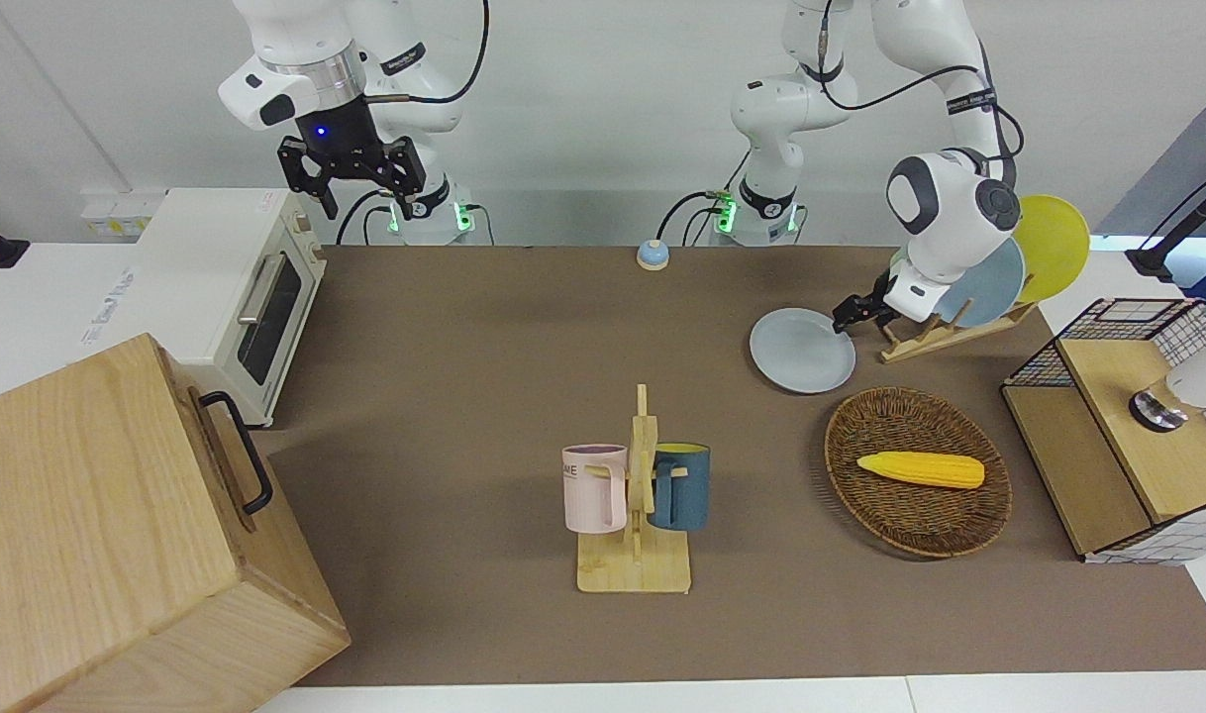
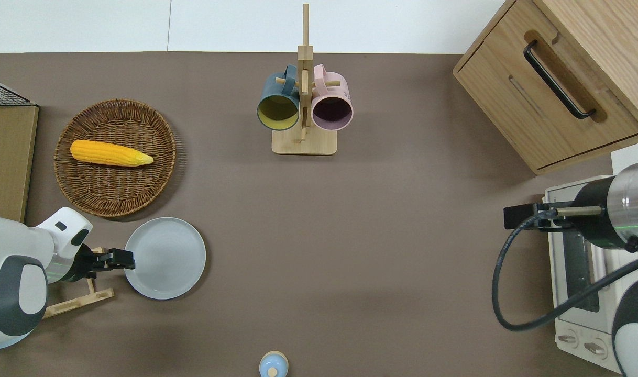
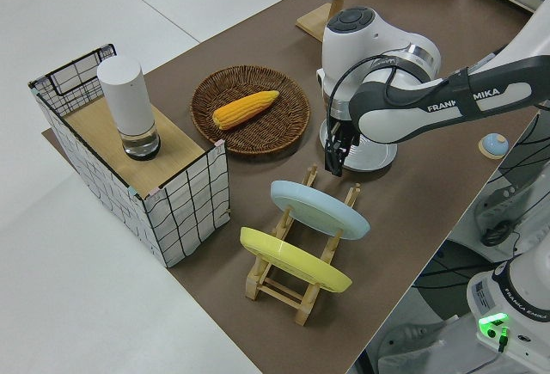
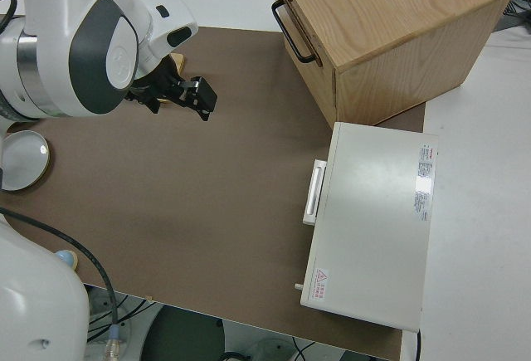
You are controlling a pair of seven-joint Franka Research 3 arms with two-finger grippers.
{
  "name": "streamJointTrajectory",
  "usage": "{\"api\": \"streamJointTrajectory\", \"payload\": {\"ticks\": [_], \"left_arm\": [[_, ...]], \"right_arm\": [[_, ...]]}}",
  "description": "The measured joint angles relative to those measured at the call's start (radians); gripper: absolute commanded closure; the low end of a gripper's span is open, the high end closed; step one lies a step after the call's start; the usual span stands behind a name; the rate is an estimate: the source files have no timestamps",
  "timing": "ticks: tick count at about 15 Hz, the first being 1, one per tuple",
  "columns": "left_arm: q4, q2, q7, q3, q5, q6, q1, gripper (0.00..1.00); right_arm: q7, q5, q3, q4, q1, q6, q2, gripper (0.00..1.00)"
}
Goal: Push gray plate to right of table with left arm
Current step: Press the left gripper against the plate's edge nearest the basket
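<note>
The gray plate (image 1: 801,350) lies flat on the brown table (image 1: 484,327), between the wooden plate rack and the table's middle. It also shows in the overhead view (image 2: 167,259) and, partly hidden by the arm, in the left side view (image 3: 374,155). My left gripper (image 1: 846,317) is open and low at the table. Its tip (image 2: 128,259) touches the plate's rim on the side toward the left arm's end of the table. It points down in the left side view (image 3: 333,163). My right gripper (image 1: 351,188) is parked and open.
A plate rack (image 1: 945,332) holds a sky-blue plate (image 1: 994,287) and a yellow plate (image 1: 1054,248). A wicker basket (image 1: 860,426) with a corn cob, a mug rack (image 1: 638,495), a small bell (image 1: 653,255), a toaster oven (image 1: 237,287) and a wooden cabinet (image 1: 98,535) stand around.
</note>
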Motion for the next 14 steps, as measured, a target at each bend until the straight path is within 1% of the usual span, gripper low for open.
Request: {"api": "streamJointTrajectory", "payload": {"ticks": [4, 6, 8, 9, 10, 13, 14], "left_arm": [[-0.015, -0.003, -0.001, -0.005, -0.001, 0.02, -0.003, 0.04], [-0.069, -0.006, -0.002, -0.012, -0.002, 0.093, -0.004, 0.04], [-0.098, -0.01, -0.002, -0.014, -0.003, 0.122, -0.004, 0.05], [-0.105, -0.012, -0.002, -0.014, -0.003, 0.127, -0.004, 0.08], [-0.108, -0.014, -0.002, -0.014, -0.003, 0.129, -0.004, 0.13], [-0.113, -0.021, -0.003, -0.014, -0.003, 0.134, -0.004, 0.35], [-0.115, -0.021, -0.003, -0.014, -0.003, 0.136, -0.004, 0.4]], "right_arm": [[0.0, 0.0, 0.0, 0.0, 0.0, 0.0, 0.0, 0.005], [0.0, 0.0, 0.0, 0.0, 0.0, 0.0, 0.0, 0.005], [0.0, 0.0, 0.0, 0.0, 0.0, 0.0, 0.0, 0.005], [0.0, 0.0, 0.0, 0.0, 0.0, 0.0, 0.0, 0.005], [0.0, 0.0, 0.0, 0.0, 0.0, 0.0, 0.0, 0.007], [0.0, 0.0, 0.0, 0.0, 0.0, 0.0, 0.0, 0.005], [0.0, 0.0, 0.0, 0.0, 0.0, 0.0, 0.0, 0.005]]}}
